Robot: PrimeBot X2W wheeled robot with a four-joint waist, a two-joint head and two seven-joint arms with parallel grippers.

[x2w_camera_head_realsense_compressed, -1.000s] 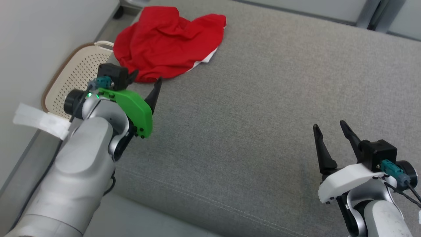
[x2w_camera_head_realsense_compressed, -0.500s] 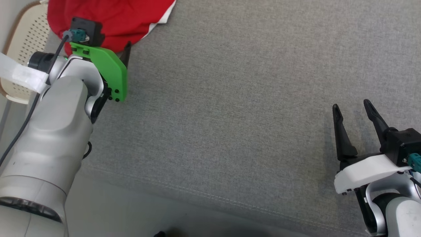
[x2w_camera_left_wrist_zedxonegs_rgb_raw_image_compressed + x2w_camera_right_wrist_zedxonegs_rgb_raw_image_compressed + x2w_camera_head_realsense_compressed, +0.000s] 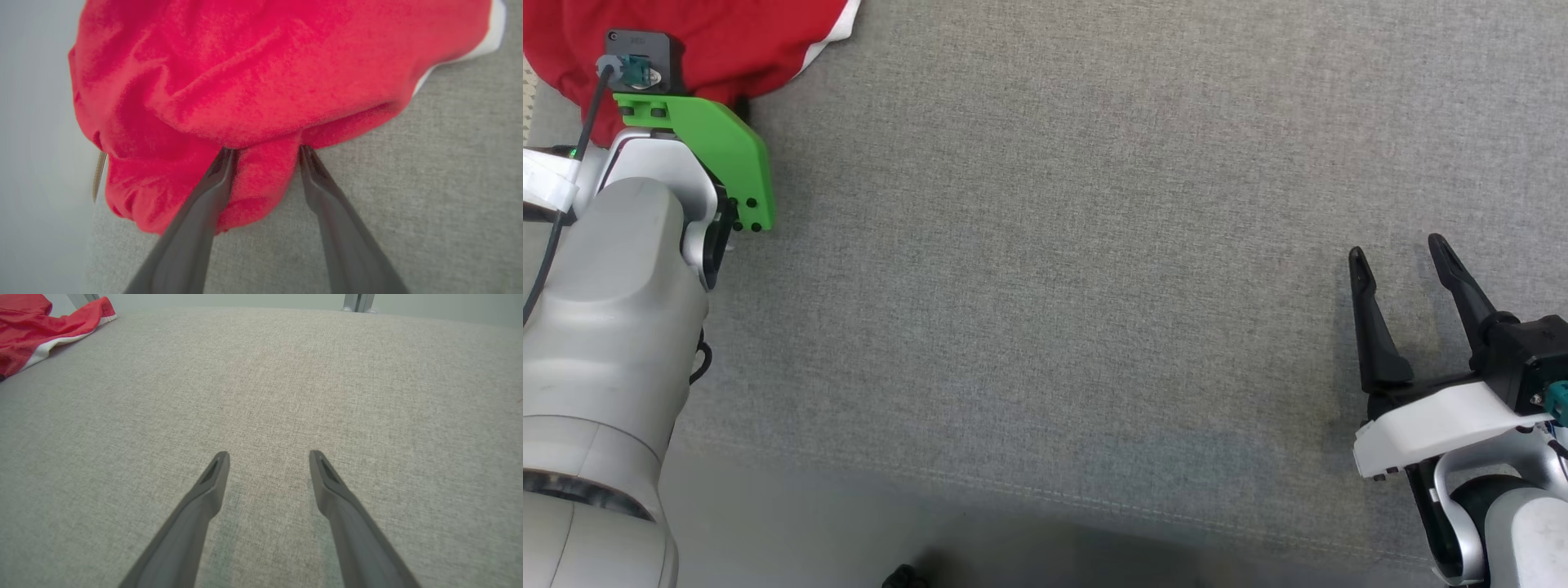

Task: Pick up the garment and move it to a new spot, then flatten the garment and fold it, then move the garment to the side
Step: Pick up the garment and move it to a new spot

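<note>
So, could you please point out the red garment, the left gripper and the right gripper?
red garment point(image 3: 253, 69), left wrist view: middle of the crumpled red cloth.
left gripper point(image 3: 265, 149), left wrist view: midway between its fingertips, astride a fold.
right gripper point(image 3: 268, 454), right wrist view: midway between its open fingertips.

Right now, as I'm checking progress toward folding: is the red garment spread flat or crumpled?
Crumpled. The red garment sits in a rumpled heap with deep creases on the grey upholstered surface, white trim showing at one edge.
</note>
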